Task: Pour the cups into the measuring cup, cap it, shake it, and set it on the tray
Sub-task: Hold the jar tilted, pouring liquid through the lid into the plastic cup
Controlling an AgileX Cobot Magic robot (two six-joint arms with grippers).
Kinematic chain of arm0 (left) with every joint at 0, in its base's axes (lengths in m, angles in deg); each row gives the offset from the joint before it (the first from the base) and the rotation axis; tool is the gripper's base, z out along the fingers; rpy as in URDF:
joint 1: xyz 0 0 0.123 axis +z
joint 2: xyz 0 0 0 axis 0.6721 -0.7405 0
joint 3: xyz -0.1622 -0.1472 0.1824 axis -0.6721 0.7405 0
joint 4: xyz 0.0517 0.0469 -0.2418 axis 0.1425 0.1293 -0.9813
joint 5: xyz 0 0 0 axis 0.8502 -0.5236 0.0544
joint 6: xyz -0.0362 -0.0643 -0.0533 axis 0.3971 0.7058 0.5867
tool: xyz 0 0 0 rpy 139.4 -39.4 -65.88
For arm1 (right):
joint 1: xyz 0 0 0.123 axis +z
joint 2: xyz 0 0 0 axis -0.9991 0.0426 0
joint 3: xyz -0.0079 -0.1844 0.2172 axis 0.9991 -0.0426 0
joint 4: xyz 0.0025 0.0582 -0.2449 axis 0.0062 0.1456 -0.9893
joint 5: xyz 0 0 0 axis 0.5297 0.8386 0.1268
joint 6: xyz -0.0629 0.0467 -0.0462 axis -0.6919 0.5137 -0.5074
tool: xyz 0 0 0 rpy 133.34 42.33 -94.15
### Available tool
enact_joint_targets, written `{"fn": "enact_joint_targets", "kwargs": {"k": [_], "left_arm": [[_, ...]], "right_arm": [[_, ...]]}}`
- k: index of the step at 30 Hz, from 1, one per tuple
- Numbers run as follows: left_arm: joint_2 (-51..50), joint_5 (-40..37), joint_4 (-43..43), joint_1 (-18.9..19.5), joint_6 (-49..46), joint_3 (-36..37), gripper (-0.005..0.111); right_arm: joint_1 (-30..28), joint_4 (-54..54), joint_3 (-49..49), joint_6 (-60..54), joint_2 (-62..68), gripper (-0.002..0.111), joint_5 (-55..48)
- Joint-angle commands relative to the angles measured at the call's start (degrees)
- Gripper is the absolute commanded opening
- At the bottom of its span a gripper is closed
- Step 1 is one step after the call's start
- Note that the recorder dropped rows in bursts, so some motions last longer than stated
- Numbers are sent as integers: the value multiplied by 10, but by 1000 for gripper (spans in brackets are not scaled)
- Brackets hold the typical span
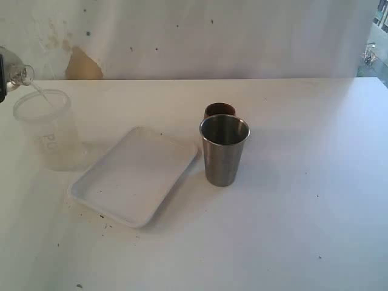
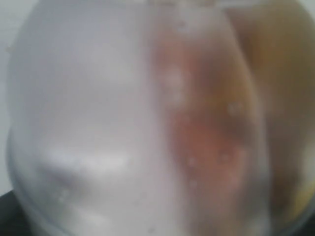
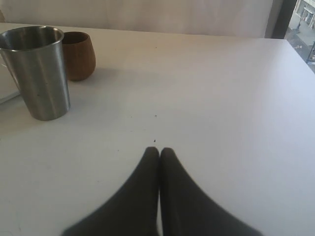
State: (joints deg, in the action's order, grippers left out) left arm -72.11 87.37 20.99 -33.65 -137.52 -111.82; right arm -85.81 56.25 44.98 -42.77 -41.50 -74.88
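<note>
Black fingers [image 3: 142,196], smooth, tapered, rounded tips

The only lettering sits on the frosted cup [image 1: 45,127]: faint grey characters on its side wall, reading roughly "PC", the second one too pale to be sure of. This cup stands directly under the tipped clear vessel [image 1: 21,74] that the left pincer, itself out of sight, holds aloft. Any marks on that vessel are too blurred to read.

Right fingers [image 3: 146,169] pressed together; left fingers unseen, around a tilted clear container [image 2: 123,123]
</note>
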Motion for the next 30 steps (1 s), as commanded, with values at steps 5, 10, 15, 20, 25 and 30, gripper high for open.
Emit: {"fn": "enact_joint_targets", "kwargs": {"k": [5, 10, 15, 20, 25, 30], "left_arm": [[8, 37, 4, -2, -10, -9, 0], [8, 38, 4, -2, -12, -9, 0], [8, 42, 5, -2, -26, -9, 0], [12, 42, 6, -2, -26, -9, 0], [28, 32, 13, -2, -26, -9, 0], [28, 4, 29, -2, -52, -9, 0]], "right_arm": [[0, -3, -2, 5, -4, 0, 2], [0, -3, -2, 5, -4, 0, 2], [0, -3, -2, 5, -4, 0, 2], [0, -3, -2, 5, -4, 0, 2], [0, -3, -2, 5, -4, 0, 2], [0, -3, -2, 5, -4, 0, 2]]}}
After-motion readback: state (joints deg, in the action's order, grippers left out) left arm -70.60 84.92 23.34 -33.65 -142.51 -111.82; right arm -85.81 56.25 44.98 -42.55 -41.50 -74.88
